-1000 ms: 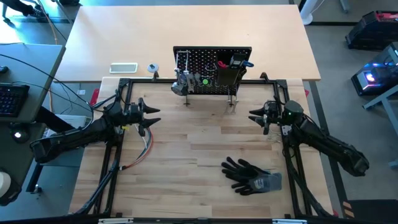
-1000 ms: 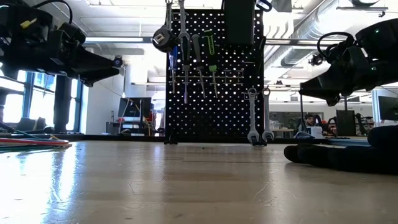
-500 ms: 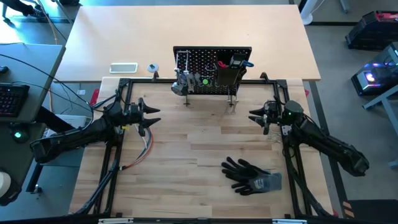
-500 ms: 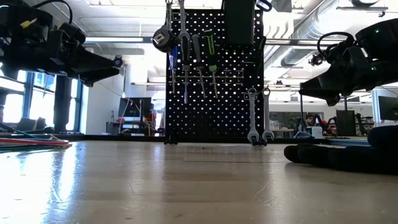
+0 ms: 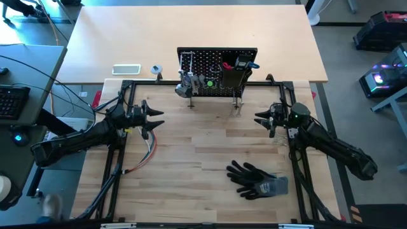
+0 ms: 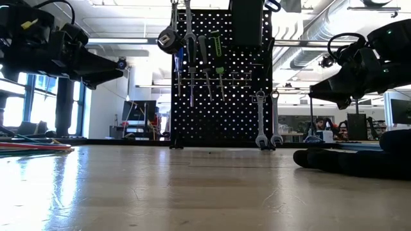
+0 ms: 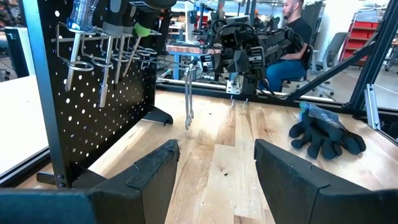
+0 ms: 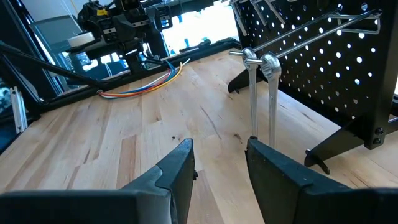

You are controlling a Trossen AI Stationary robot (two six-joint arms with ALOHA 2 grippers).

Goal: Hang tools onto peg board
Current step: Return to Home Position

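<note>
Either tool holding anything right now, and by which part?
Nothing is held: the left tool and the right tool are both open and empty.

From above, the tools (image 5: pixel 194 83) hanging on my peg board (image 5: pixel 213 63) are too small to tell apart, the low view cuts off the board's top and its bin (image 6: pixel 246 22), and my left wrist view crops what look like driver handles (image 7: pixel 142 27).
</note>
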